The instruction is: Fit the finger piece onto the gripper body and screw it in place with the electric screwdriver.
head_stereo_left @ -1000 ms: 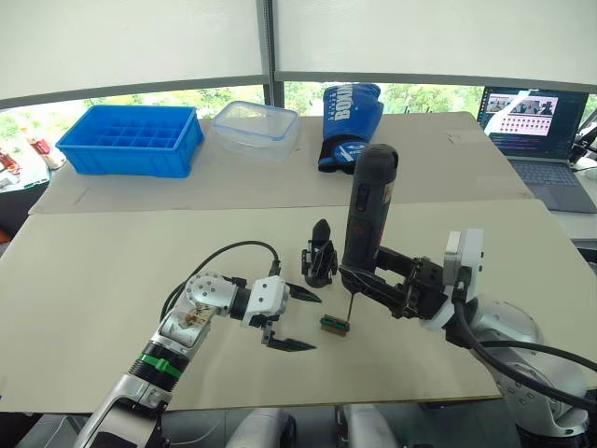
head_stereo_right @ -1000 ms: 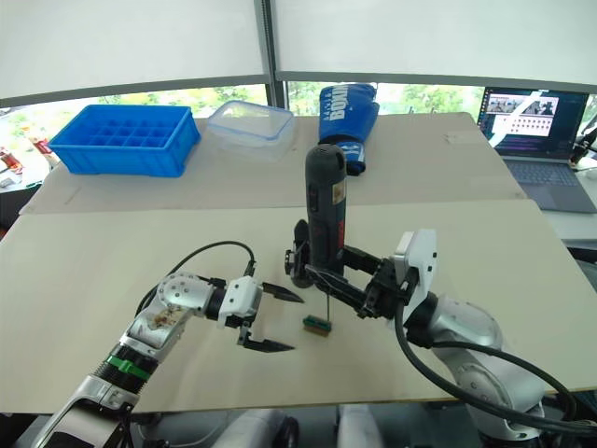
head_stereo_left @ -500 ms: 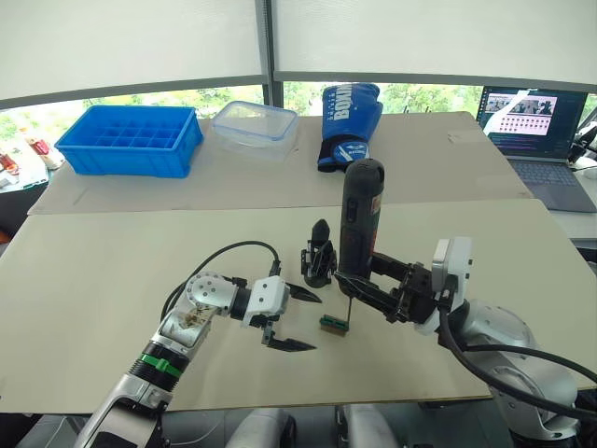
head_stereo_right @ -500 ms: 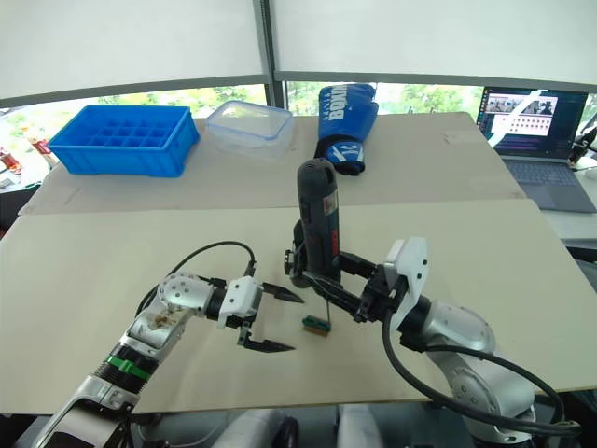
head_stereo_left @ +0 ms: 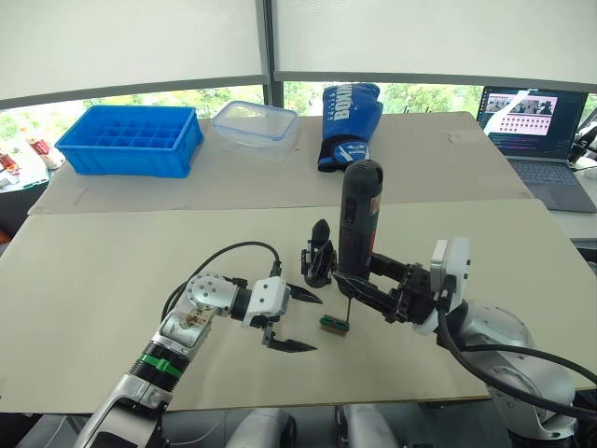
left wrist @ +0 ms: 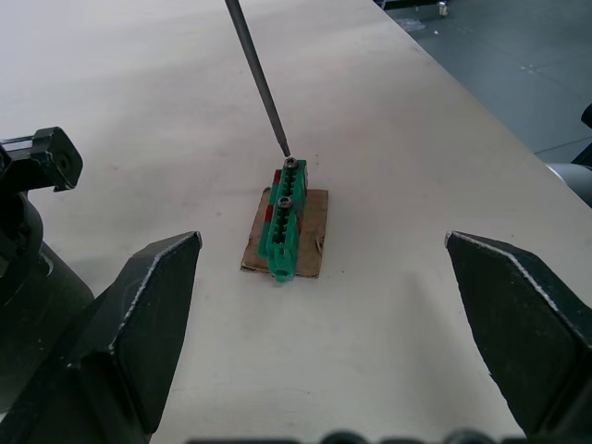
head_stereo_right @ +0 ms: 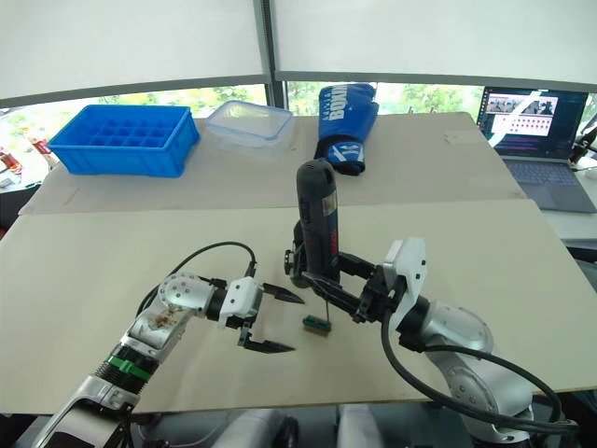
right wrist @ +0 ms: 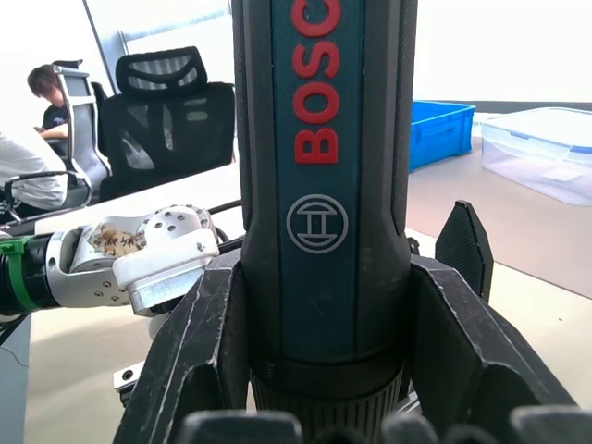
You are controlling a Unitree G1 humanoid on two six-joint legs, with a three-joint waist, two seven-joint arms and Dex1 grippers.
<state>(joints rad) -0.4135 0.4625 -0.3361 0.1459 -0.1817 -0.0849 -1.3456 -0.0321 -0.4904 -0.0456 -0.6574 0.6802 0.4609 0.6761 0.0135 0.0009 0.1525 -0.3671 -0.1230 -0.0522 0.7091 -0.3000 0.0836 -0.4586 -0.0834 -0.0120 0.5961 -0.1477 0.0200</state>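
- While the right gripper (head_stereo_left: 359, 285) clamps its two fingers around the lower body of the electric screwdriver (head_stereo_left: 358, 219), the tool stands almost upright above it; the thin metal bit (left wrist: 257, 79) points down from the grip, and its tip touches the top of a small green block (left wrist: 285, 220) on a brown card.
- The left gripper (head_stereo_left: 297, 322) is wide open and holds nothing; the green block lies just ahead of it, between its two fingertips (left wrist: 153, 305) in the left wrist view.
- The gripper body (head_stereo_left: 318, 257) stands on the table (head_stereo_left: 112, 271), just beyond the left gripper and close beside the screwdriver.
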